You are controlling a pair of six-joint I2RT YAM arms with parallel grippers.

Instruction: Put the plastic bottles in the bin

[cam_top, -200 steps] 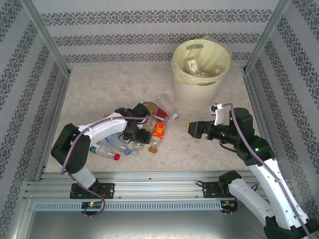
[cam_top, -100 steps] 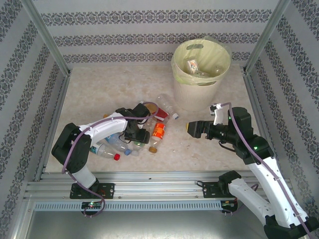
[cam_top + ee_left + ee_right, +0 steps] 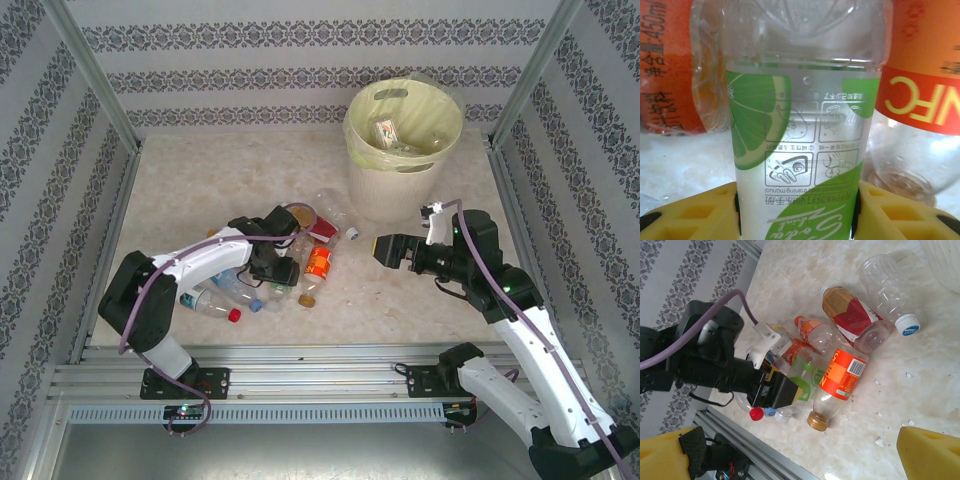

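Note:
Several plastic bottles (image 3: 300,262) lie in a heap on the left middle of the marble table. My left gripper (image 3: 797,210) is shut on a clear bottle with a green lime label (image 3: 800,150); both yellow fingers (image 3: 695,212) press its sides. In the top view the left gripper (image 3: 274,272) sits low in the heap. An orange-labelled bottle (image 3: 840,380) with a brown cap lies beside the held one. My right gripper (image 3: 386,250) hovers open to the right of the heap, holding nothing. The cream bin (image 3: 395,185) with its yellow bag stands at the back, just right of centre.
A red-and-brown labelled bottle (image 3: 850,310) and a clear one with a white cap (image 3: 887,285) lie between the heap and the bin. Metal rails (image 3: 300,365) run along the near edge. Patterned walls close in the table on three sides.
The left gripper's jaws have closed onto the green-labelled bottle. The right gripper has drifted slightly left and farther from the near edge, still open.

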